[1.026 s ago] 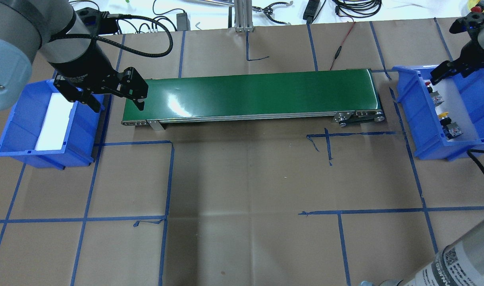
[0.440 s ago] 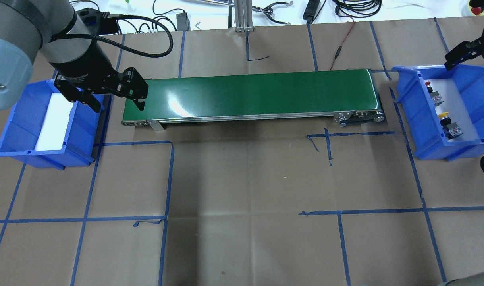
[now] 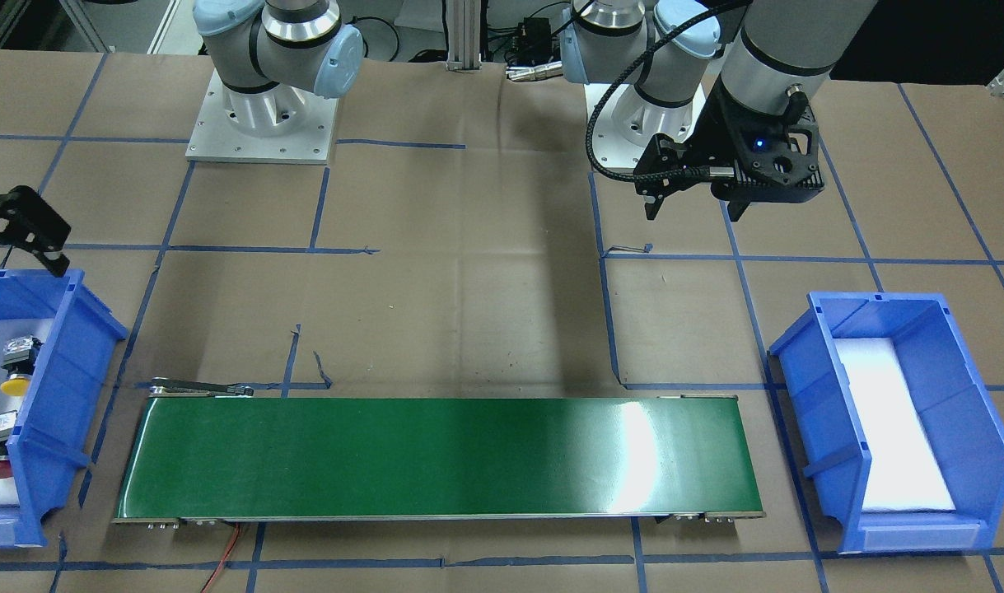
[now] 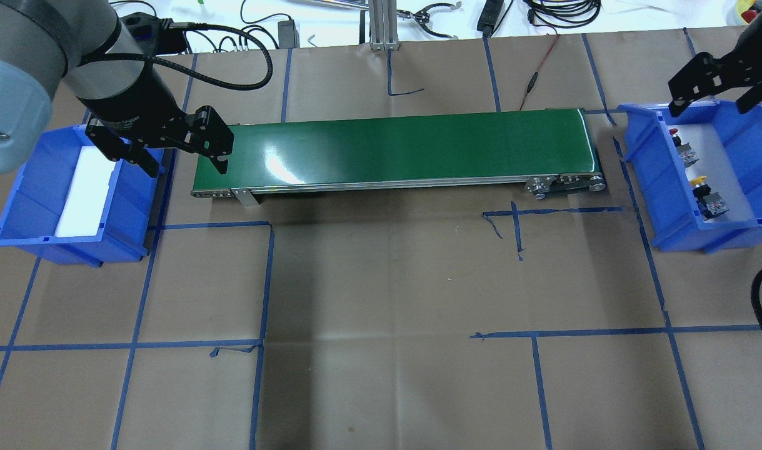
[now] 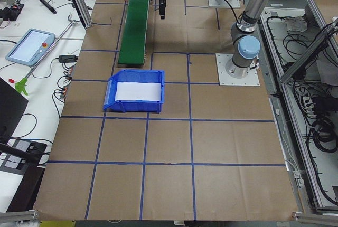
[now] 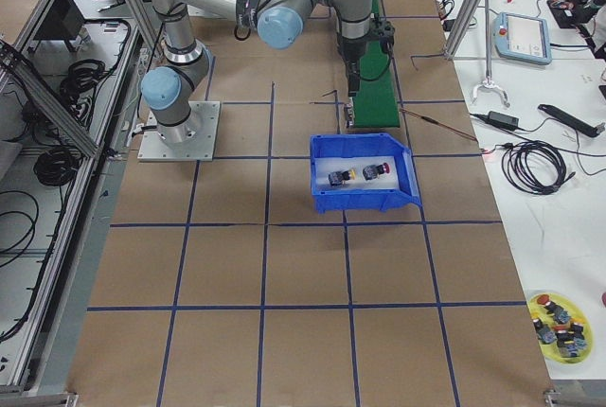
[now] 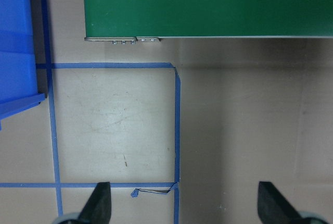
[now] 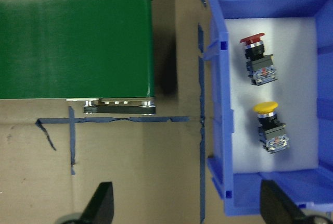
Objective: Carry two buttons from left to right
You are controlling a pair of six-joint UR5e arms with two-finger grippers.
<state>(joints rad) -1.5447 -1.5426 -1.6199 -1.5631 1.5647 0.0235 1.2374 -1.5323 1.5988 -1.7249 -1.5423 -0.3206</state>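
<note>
**Inspector:** Where do the goods stand?

**Assessor:** Both are in the right bin (image 4: 643,175), on its liner (image 8: 302,88). The yellow button (image 8: 270,127) is nearer the robot and the red button (image 8: 257,60) lies beyond it, the two apart. I judge delivery done. What is left is getting the arm clear.

**Inspector:** How should that be done?

**Assessor:** The left gripper (image 4: 187,169) hangs at the left end of the belt (image 4: 393,150), jaws spread, holding nothing. I see no reason to move it. Farther off, the right gripper (image 4: 710,107) hangs beside the bin, between it and the belt's end, jaws also wide and holding nothing. Its height above the rim is ample. So it can travel sideways at once, being plainly above the walls. The jaws should stay apart, so nothing is nipped or dragged.

**Inspector:** Attitude of the parts?

**Assessor:** Each lies on its side. The long axes run along the bin's length, nearly parallel, with a slight lean. The caps point away from the robot and the rear blocks toward it, first the yellow, then the red.
</note>
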